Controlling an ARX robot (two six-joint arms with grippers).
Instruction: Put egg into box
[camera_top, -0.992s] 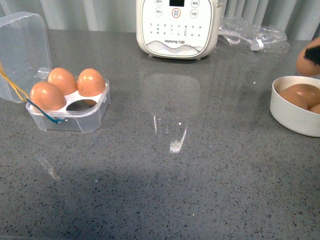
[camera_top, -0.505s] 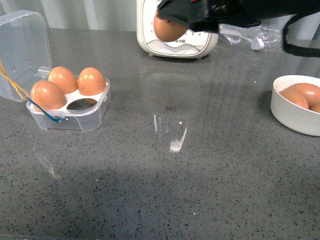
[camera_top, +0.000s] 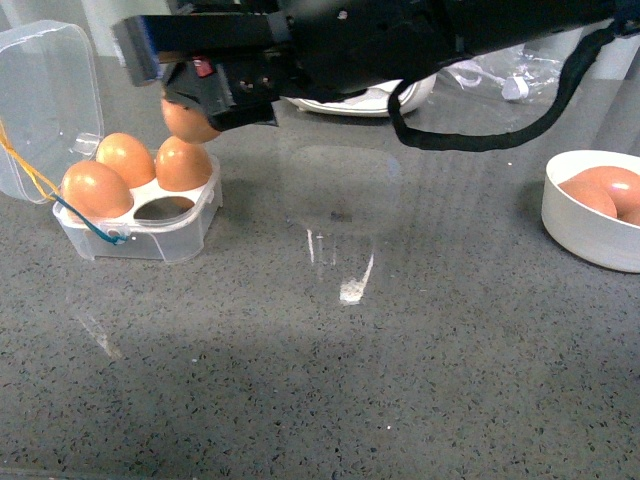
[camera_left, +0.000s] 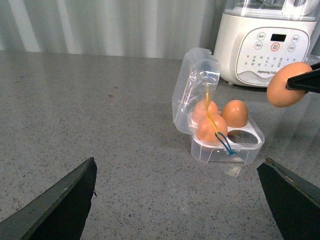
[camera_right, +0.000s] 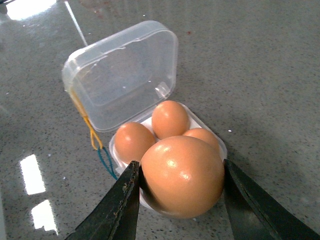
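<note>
My right gripper (camera_top: 190, 118) is shut on the egg (camera_top: 186, 122), orange-brown, held in the air just above the box (camera_top: 140, 215). The box is a clear case with its lid (camera_top: 45, 100) open, three brown eggs in it and one empty cell (camera_top: 163, 209) at the front right. In the right wrist view the egg (camera_right: 182, 175) sits between my fingers (camera_right: 122, 205) over the box (camera_right: 150, 125). In the left wrist view the egg (camera_left: 284, 84) hangs beside the box (camera_left: 225, 135). My left gripper (camera_left: 180, 200) is open and empty over bare counter.
A round white bowl (camera_top: 590, 225) with more brown eggs stands at the right edge. A white kitchen appliance (camera_left: 265, 42) stands at the back, mostly hidden by my right arm (camera_top: 420, 40) in the front view. A crumpled clear bag (camera_top: 505, 75) lies beside it.
My right gripper has carried the egg from the bowl at the far right, across the counter to the left, and lower, to just above the box.
</note>
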